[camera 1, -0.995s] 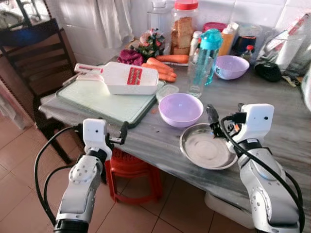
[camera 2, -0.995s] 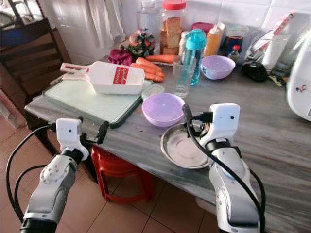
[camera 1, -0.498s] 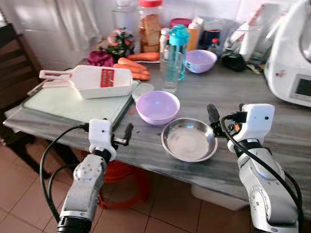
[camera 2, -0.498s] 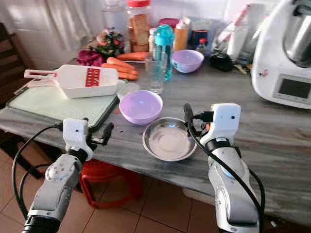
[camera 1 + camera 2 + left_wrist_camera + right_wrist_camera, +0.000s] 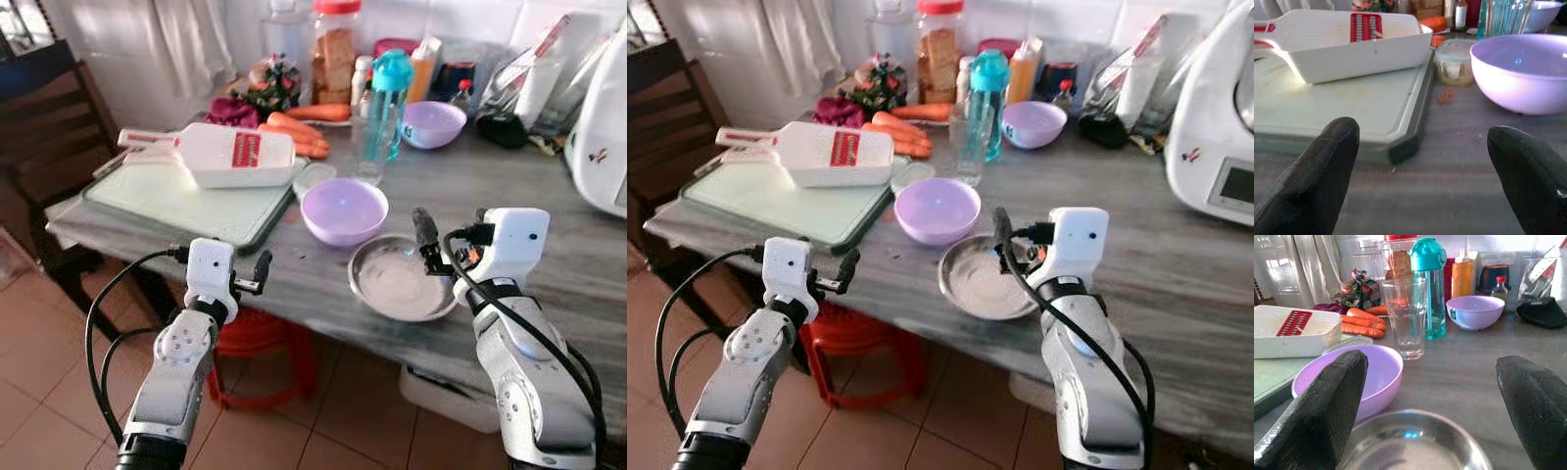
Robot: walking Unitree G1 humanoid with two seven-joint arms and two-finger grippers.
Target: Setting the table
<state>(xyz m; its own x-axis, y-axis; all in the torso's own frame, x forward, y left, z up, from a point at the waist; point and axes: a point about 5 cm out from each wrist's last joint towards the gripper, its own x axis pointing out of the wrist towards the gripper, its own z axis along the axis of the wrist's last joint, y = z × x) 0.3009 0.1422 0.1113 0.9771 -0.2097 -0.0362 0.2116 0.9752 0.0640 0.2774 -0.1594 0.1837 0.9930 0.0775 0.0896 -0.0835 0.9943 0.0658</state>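
Observation:
A shallow steel bowl (image 5: 402,282) lies near the front edge of the grey table (image 5: 549,245). Just behind it sits a purple bowl (image 5: 344,209). A second purple bowl (image 5: 432,122) stands farther back, beside a clear glass (image 5: 367,157) and a teal bottle (image 5: 390,98). My right gripper (image 5: 446,233) hovers open over the steel bowl's right rim; in the right wrist view its fingers (image 5: 1327,396) frame the bowl. My left gripper (image 5: 260,274) is open, level with the table's front edge and aimed at the cutting board's corner (image 5: 1400,147).
A green cutting board (image 5: 176,196) carries a white slicer box (image 5: 230,157). Carrots (image 5: 299,132), jars and bottles crowd the back. A white appliance (image 5: 602,137) stands at the right. A dark chair (image 5: 49,127) stands at the left and a red stool (image 5: 260,338) under the table.
The whole picture has shifted sideways, so the camera has swung. Both arms keep the same raised pose and both grippers stay open.

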